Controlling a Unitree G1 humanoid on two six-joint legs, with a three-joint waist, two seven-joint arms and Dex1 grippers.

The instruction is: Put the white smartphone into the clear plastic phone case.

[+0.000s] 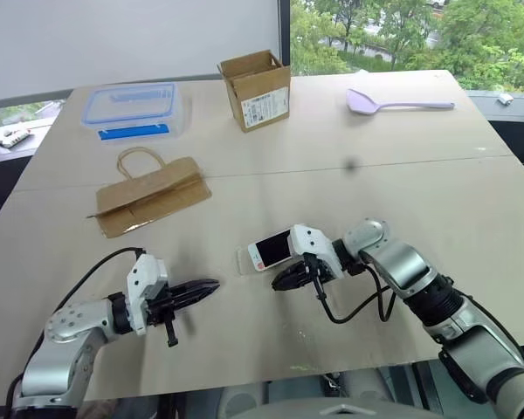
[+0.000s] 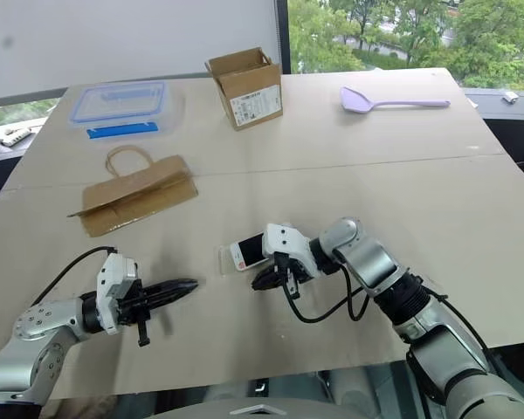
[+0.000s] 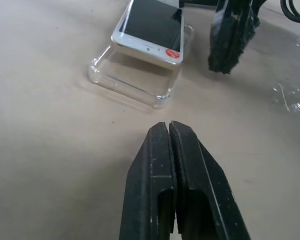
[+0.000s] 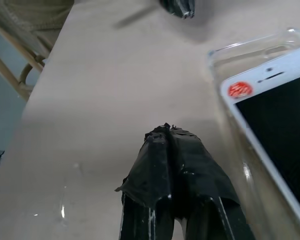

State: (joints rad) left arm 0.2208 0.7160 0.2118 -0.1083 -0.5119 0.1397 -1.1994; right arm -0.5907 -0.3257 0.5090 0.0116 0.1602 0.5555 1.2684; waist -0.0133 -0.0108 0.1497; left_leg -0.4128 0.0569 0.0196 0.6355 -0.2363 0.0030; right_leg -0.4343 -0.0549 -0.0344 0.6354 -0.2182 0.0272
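Note:
The white smartphone [image 1: 271, 249] lies screen up across the clear plastic phone case [image 1: 245, 261] in the middle of the table. Its far end, away from the red sticker, sticks out past the case's rim [image 3: 135, 82], so the phone sits tilted, not flush inside. My right gripper [image 1: 284, 281] is shut and empty, just in front of the phone and apart from it. My left gripper [image 1: 211, 285] is shut too, holding nothing, a short way to the left of the case with its tip pointing toward it. The right wrist view shows the phone [image 4: 275, 115] in the case [image 4: 240, 55] beside my shut fingers.
A clear food box with a blue clip [image 1: 129, 106], an open cardboard box [image 1: 255, 89] and a purple spatula [image 1: 393, 103] stand along the far side. A flattened brown paper bag [image 1: 148, 196] lies left of centre. The table's front edge is close behind both grippers.

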